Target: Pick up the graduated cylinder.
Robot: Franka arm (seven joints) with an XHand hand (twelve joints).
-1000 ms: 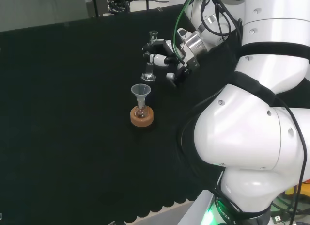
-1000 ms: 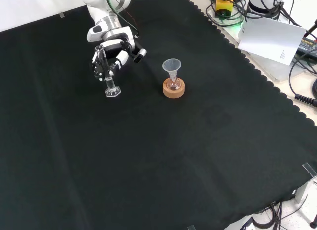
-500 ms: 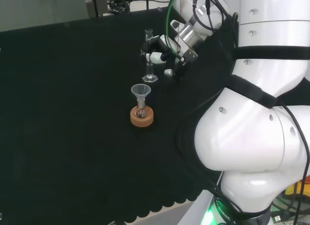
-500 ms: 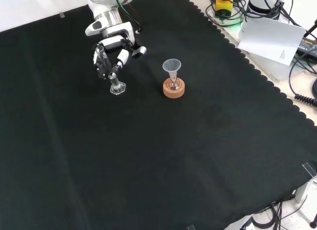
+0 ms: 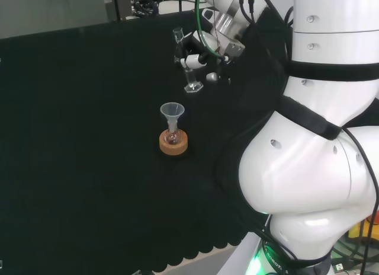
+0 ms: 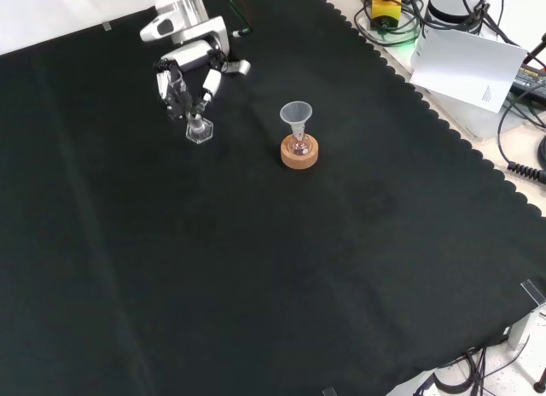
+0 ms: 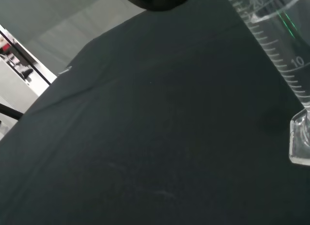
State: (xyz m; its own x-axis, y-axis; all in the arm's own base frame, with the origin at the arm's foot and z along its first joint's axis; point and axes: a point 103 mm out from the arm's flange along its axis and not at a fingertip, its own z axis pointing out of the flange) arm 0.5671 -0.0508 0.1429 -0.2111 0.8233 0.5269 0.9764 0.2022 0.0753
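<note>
The hand (image 6: 189, 78) has its fingers (image 5: 188, 61) curled around the glass tube (image 5: 185, 60), near its middle. The tube is tilted, with its flat foot hanging well above the table (image 6: 256, 268). It is clear glass with little lines on its side. It is behind the cork ring (image 5: 173, 142) in the head view.

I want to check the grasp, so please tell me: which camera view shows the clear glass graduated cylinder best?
The head view: the whole clear glass graduated cylinder shows, from its hexagonal foot up to its rim above the hand, whose fingers curl round it. The front view shows it too, but the hand covers much of the tube. The wrist view shows its marked tube and foot.
</note>
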